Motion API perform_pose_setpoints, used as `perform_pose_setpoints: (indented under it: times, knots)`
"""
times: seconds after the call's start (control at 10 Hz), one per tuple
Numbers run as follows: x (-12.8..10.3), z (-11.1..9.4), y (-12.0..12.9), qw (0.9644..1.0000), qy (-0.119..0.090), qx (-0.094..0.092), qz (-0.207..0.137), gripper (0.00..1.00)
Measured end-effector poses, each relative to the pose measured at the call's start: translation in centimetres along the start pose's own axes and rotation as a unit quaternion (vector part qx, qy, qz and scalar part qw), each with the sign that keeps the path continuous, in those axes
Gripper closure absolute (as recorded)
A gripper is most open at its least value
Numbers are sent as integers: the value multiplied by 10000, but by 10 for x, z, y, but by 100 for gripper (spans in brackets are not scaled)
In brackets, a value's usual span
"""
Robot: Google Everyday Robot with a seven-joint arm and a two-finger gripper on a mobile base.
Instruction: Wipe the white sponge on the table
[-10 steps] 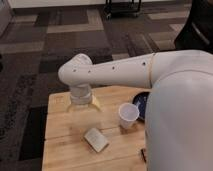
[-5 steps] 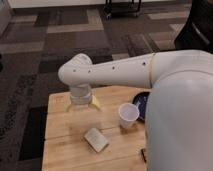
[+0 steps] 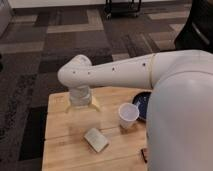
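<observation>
The white sponge (image 3: 96, 139), a flat beige block, lies on the pale wooden table (image 3: 60, 150) near its front middle. My gripper (image 3: 80, 106) hangs below the white wrist over the back left part of the table. It is behind the sponge and a little to its left, and it is apart from the sponge. The arm reaches in from the right.
A white plastic cup (image 3: 128, 116) stands upright to the right of the sponge. A dark blue dish (image 3: 142, 102) lies behind the cup, partly hidden by my arm. A small dark object (image 3: 144, 155) sits at the front right. Patterned carpet surrounds the table.
</observation>
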Motion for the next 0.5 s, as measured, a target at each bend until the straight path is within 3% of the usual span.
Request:
perform_pose_setpoints:
  times: [0.3,0.5]
  knots:
    - [18,7,4,9984,-221,-89,-509,20]
    - [32,14,5,9946,-259,-124,-994,20]
